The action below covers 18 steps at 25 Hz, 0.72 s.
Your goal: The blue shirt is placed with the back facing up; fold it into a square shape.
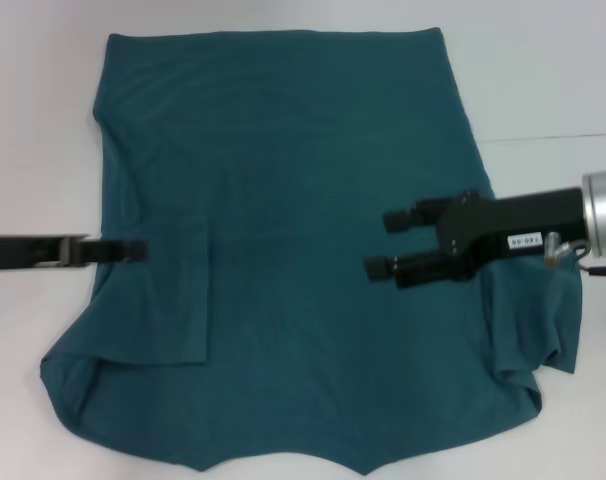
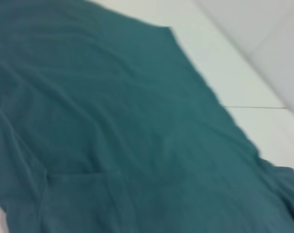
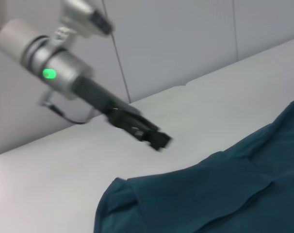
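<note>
The blue shirt lies spread flat on the white bench, plain side up, filling most of my view from about 6 o'clock up to 12. Nearest me, its edge runs ragged along the bottom, with a bunched sleeve at about 4 o'clock and a sleeve folded inward over the body at about 8 o'clock. At 9 o'clock my left hand reaches in slanting down, well above the shirt's side edge; its fingers are partly open and still opening. At 3 o'clock my right hand hangs above the shirt's right half, its two fingers spread apart and holding nothing. Farther off, the straight hem lies smooth at 12 o'clock.
</note>
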Available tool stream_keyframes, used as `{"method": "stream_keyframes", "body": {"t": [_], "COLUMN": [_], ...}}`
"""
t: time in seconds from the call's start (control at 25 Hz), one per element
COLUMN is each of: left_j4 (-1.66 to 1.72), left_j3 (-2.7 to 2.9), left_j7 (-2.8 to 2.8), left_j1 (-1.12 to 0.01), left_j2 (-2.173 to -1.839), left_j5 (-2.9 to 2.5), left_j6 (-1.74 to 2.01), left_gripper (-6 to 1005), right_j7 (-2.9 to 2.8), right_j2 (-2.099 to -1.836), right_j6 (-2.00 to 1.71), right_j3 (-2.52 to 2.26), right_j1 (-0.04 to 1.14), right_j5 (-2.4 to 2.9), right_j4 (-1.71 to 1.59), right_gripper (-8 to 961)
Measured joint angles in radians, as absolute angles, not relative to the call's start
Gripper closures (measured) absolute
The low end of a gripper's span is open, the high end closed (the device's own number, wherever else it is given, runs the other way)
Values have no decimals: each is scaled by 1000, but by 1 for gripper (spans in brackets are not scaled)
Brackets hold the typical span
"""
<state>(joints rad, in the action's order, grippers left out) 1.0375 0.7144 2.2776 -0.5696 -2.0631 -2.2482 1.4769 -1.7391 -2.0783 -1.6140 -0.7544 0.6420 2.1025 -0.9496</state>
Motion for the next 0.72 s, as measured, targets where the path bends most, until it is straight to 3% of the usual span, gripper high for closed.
{"method": "stream_keyframes", "body": {"t": [0.08,0.28,0.48,0.72], "left_j4": [1077,1084,1081,1062], "left_j3": [634,502,479,488], "left_j7": [2231,2110,2015,1975], "left_j1": [-546,-506,-462,-466], "left_j2": [-2062,-2055,-2068,-2070], "left_j5": [-2247,-2252,-2256,-2296], "left_j6": [1587,1766,1801,1780], "left_gripper": [471,259,141,155], "right_j7": [-1806,-2039,-2312,-2396], "right_j2": [-2073,-2046,-2044,-2057], "right_j6": [-1626,-1660,-1695,-1774], "right_j3": [-758,-759,-759,-770], "right_j1": [648,677,706,782], "right_j5": [2106,2162,2376,2692], "right_j4": [-985,-1051,-1157,-1184], "right_gripper": [74,73,73,73]}}
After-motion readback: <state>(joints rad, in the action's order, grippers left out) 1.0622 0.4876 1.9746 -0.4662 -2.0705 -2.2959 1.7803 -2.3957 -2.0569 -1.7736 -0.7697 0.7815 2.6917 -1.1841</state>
